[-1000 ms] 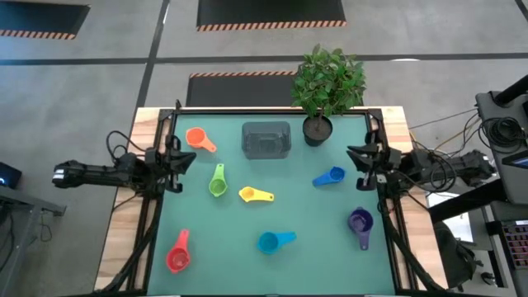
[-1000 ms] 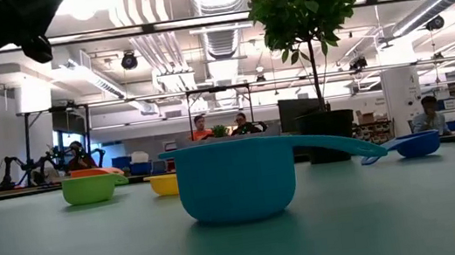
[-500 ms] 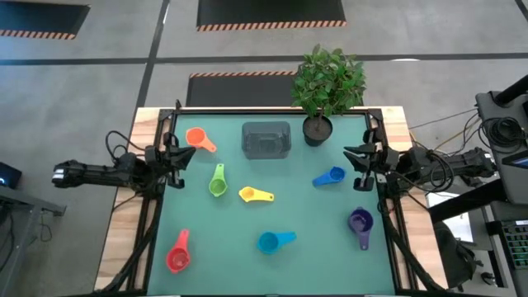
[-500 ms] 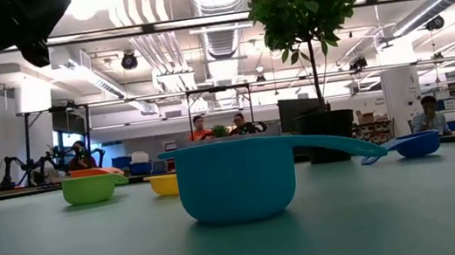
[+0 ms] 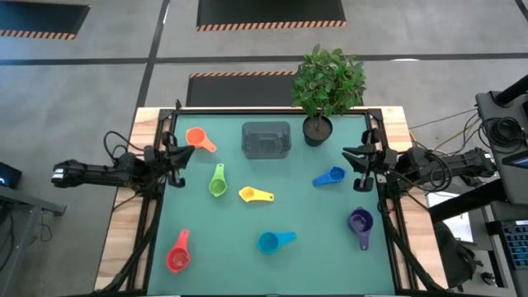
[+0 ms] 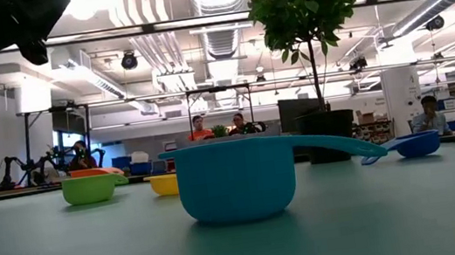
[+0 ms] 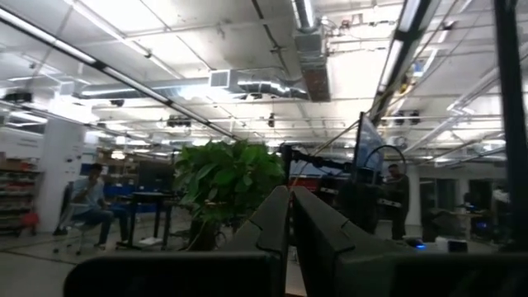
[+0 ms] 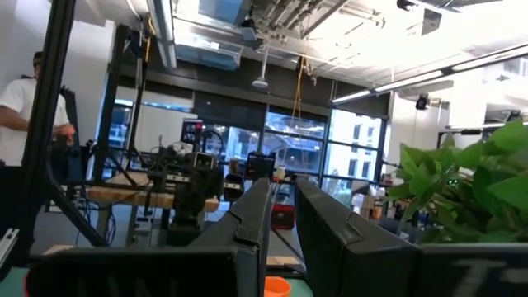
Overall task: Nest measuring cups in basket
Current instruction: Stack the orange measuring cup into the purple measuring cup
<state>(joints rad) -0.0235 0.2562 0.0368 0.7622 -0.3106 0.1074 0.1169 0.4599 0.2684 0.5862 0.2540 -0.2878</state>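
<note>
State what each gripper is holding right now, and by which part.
Nothing is held. The left gripper and the right gripper are both empty at the table's side edges, and every measuring cup lies loose on the mat.

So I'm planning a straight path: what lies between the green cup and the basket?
In the high view, only bare green mat lies between the green cup and the basket; the orange cup sits off to the side.

Both arms are dark, almost black, built from slim round segments. Black cables loop beside the left arm (image 5: 107, 173) and the right arm (image 5: 437, 165). The fingers (image 7: 268, 227) are dark, flat and tapered.
</note>
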